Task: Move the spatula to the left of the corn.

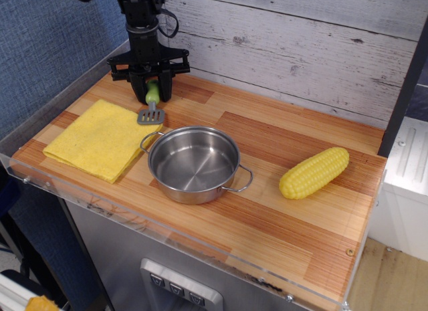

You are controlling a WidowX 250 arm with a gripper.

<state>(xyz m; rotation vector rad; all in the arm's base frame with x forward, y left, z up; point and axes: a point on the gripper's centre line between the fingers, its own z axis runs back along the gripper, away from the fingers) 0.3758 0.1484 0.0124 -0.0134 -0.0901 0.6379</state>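
The spatula (151,110) has a light-green handle and a grey slotted blade; it lies at the back left of the wooden table, behind the yellow cloth and the pot. My black gripper (152,91) stands over it, its fingers shut on the green handle. The blade still looks to rest on the table by the cloth's edge. The yellow corn (314,172) lies on its side at the right of the table, far from the gripper.
A steel pot (194,164) with two handles stands mid-table between spatula and corn. A folded yellow cloth (100,138) lies at the left. A plank wall runs behind; a clear rim lines the table's front edge (167,237).
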